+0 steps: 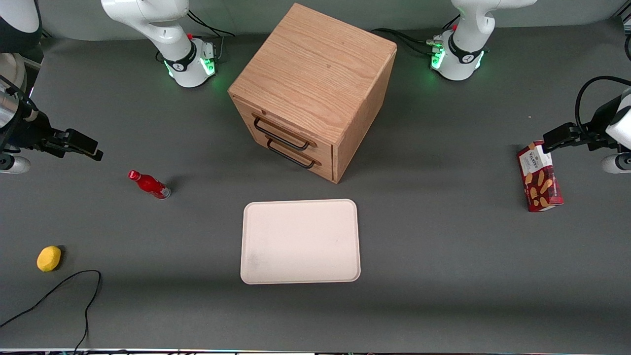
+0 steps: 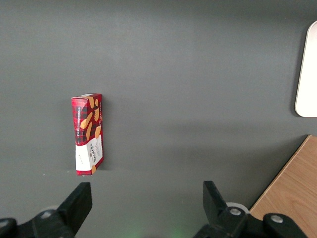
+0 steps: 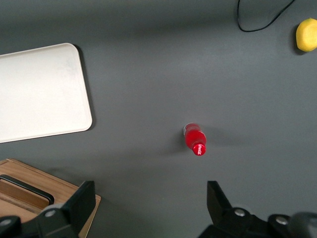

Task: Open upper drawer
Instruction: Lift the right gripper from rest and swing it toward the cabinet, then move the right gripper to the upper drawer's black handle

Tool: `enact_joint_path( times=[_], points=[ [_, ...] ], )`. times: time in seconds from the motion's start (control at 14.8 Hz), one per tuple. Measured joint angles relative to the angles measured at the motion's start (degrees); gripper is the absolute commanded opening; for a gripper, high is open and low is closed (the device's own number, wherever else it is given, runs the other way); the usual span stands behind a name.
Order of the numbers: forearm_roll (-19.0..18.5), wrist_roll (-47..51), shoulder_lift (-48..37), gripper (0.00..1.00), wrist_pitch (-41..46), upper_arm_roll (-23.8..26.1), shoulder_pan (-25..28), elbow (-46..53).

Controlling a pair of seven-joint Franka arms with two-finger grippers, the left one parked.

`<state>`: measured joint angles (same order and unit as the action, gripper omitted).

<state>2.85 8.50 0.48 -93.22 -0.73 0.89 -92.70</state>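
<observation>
on the dark grey table (image 1: 443,276) we find the wooden cabinet (image 1: 315,79), a cube standing between the two arm bases, turned so that its drawer face looks toward the working arm's end of the table and partly toward the front camera. the upper drawer (image 1: 281,129) sits flush and closed in that face, directly above the lower drawer (image 1: 292,153), and each carries a thin black bar handle. we judge the upper drawer to be a light, stiff wooden box that should slide straight out with modest force; the cabinet itself looks heavy enough to stay put, though a hard or skewed pull could shift it. we would take hold at the middle of the upper handle (image 1: 280,133), one finger above the bar and one below, and pull square to the face; the two bars sit close together, so height needs care. nearer the front camera lies the white tray (image 1: 300,241). the gripper (image 1: 81,144) hangs well apart from the cabinet, above the table at the working arm's end, its fingers (image 3: 81,201) spread wide and holding nothing. near it stands the red bottle (image 1: 149,184), and nearer the camera the yellow lemon (image 1: 49,258). toward the parked arm's end lies the biscuit box (image 1: 540,177).
</observation>
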Motion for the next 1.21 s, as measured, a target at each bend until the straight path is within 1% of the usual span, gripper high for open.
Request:
enact_joint_path(
  times=[0.4, 0.54, 0.67, 1.08, 1.21],
  points=[
    [-0.01, 0.0, 0.55, 1.0, -0.5, 0.16, 0.02, -0.32],
    [0.02, -0.52, 1.4, 1.0, -3.05, 1.94, 0.07, -0.34],
    [0.03, -0.57, 2.31, 1.0, -5.04, 5.98, 0.37, -0.36],
    [0.03, -0.92, 5.76, 1.0, -9.32, 20.56, 2.58, -0.47],
    [0.02, -4.34, 6.05, 1.0, -10.23, 24.53, 2.81, -0.49]
  ],
)
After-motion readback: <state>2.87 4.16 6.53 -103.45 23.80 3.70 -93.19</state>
